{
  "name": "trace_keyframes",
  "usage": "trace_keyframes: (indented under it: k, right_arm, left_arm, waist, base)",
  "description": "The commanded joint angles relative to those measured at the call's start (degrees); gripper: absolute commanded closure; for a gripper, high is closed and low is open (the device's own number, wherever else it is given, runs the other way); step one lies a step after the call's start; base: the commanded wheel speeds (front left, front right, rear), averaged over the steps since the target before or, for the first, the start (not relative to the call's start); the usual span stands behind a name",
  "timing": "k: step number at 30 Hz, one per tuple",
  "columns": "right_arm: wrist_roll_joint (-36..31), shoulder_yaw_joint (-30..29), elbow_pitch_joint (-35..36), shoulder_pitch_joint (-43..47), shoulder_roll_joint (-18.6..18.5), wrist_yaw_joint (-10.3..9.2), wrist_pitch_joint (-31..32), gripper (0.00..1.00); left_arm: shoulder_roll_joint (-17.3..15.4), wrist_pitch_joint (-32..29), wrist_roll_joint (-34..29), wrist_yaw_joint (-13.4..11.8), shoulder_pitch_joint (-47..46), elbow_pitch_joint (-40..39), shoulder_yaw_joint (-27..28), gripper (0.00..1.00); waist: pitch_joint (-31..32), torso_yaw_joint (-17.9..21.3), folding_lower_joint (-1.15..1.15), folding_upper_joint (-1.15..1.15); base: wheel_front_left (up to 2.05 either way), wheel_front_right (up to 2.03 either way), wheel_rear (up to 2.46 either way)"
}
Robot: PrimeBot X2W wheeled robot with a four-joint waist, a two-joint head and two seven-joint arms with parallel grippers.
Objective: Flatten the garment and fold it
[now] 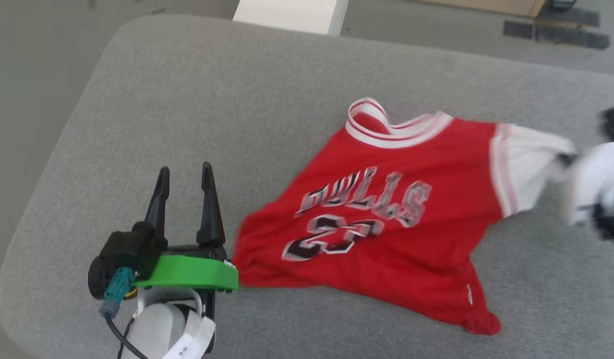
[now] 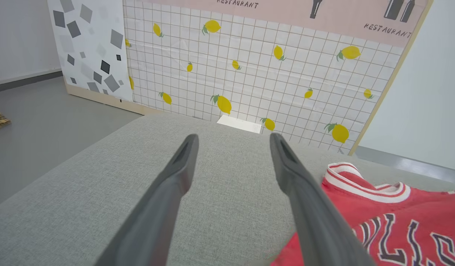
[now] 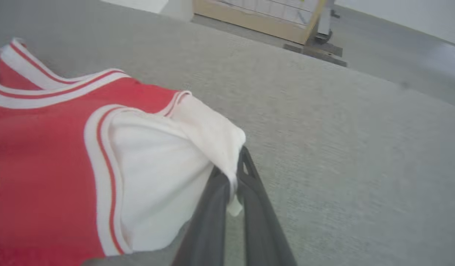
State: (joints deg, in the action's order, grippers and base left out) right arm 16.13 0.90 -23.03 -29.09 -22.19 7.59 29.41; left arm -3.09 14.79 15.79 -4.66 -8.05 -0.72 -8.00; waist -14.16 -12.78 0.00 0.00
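The right gripper [image 3: 231, 162] has its two dark fingers pinched together on the outer edge of the garment's one visible white sleeve [image 3: 157, 177], and a small fold of white cloth is squeezed between them. From that grip the sleeve runs back into the body of the garment [image 1: 386, 234], a single red jersey lying front side up on the grey cushioned surface [image 1: 212, 99]. The sleeve meets the red body at a white band with a thin red stripe. The neck trim [image 1: 386, 132] is white with red stripes, and one side of it stands up in a loop. Black lettering outlined in white reads "BULLS" over "23". The cloth is wrinkled, and the lower hem is drawn out into two uneven points.

The left gripper [image 1: 185, 172] holds its two fingers well apart with nothing between them. It rests over bare cushion, and the jersey's nearer hem corner lies just beside its green bracket [image 1: 192, 271].
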Motion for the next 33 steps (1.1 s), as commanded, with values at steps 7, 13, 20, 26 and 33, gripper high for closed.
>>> trace_keyframes:
  k: [7,13,20,26,33]
  right_arm:
    - [-0.69,-14.55,7.39,17.02,-1.10,-0.10,4.97,1.00]
    - [-1.22,-19.92,9.97,26.35,5.12,-0.10,8.34,1.00]
    - [1.60,-23.57,15.81,24.77,12.06,-0.10,-1.91,0.00]
    - [5.36,-27.27,22.11,24.10,15.93,-0.10,-9.88,0.00]
    - [3.79,-26.71,25.46,24.77,17.45,-0.10,-11.69,0.00]
  left_arm:
    - [0.20,0.20,1.30,0.62,2.60,1.72,1.28,0.00]
    - [0.21,0.20,1.63,0.82,3.47,2.81,1.63,0.00]
    - [0.21,0.20,2.44,1.32,3.64,5.45,1.46,0.00]
    - [0.21,-2.21,4.77,2.44,-1.86,10.66,-1.88,0.00]
    - [0.21,-18.23,11.56,2.85,-15.83,20.39,-10.86,0.00]
  waist:
    - [5.75,3.81,0.00,0.00]
    - [6.82,4.94,0.00,0.00]
    - [8.09,6.17,0.00,0.00]
    - [8.48,7.71,0.00,0.00]
    - [7.35,11.12,0.00,0.00]
  base:
    - [0.00,0.00,0.00]
    - [0.00,0.00,0.00]
    - [0.00,0.00,0.00]
    - [0.00,0.00,0.00]
    - [0.00,0.00,0.00]
